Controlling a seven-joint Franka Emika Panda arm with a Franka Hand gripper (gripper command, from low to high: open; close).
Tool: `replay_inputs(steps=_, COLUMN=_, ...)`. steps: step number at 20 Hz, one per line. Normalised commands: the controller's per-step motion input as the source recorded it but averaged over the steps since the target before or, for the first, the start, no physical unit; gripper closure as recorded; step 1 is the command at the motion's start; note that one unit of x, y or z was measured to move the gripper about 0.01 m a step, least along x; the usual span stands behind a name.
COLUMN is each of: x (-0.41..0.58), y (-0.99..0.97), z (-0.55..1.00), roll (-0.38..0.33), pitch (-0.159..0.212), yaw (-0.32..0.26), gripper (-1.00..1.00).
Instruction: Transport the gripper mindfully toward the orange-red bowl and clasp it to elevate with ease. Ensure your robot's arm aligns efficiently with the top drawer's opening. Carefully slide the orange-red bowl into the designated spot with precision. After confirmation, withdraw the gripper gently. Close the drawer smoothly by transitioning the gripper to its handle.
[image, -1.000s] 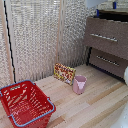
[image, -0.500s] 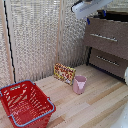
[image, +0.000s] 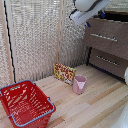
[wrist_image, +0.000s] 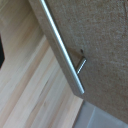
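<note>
My white gripper (image: 88, 23) hangs from the robot's arm (image: 91, 5) at the top of the exterior view, just off the left end of the top drawer (image: 111, 29). Only a bit of its dark-blue fingers shows, so their state is unclear. The drawer's front carries the slim silver handle (image: 104, 37), and a dark band runs above it. The wrist view looks closely at the handle (wrist_image: 62, 47) running across the grey-brown drawer front (wrist_image: 97, 35); no fingers appear there. The orange-red bowl is out of view.
A second drawer (image: 110, 67) with its own bar sits below. On the wooden floor (image: 95, 105) stand a pink cup (image: 79, 84), a patterned box (image: 64, 73) against the slatted wall (image: 40, 35), and a red mesh basket (image: 25, 102) with a blue rim.
The arm and gripper head have come in from the upper right, moving toward the exterior view's left and a little lower. Nothing on the floor has moved.
</note>
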Motion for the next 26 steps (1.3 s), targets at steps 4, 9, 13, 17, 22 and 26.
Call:
replay_inputs(steps=4, x=-0.099, y=0.15, z=-0.08, roll=-0.375, pitch=0.136, yaw=0.074, gripper=-1.0)
replay_inputs(steps=9, x=-0.041, y=0.3, z=-0.22, roll=-0.375, pitch=0.119, yaw=0.049, gripper=-1.0)
replay_inputs(steps=13, x=0.0, y=0.49, z=-0.46, roll=-0.358, pitch=0.072, yaw=0.019, gripper=-1.0)
replay_inputs(steps=17, x=0.002, y=0.45, z=-0.46, roll=-0.357, pitch=0.062, yaw=0.025, gripper=-1.0)
replay_inputs(steps=22, x=-0.095, y=0.06, z=-0.25, roll=-0.326, pitch=0.051, yaw=0.137, gripper=-1.0)
replay_inputs(steps=26, x=-0.05, y=-0.26, z=-0.27, roll=-0.202, pitch=0.154, yaw=0.193, gripper=-1.0)
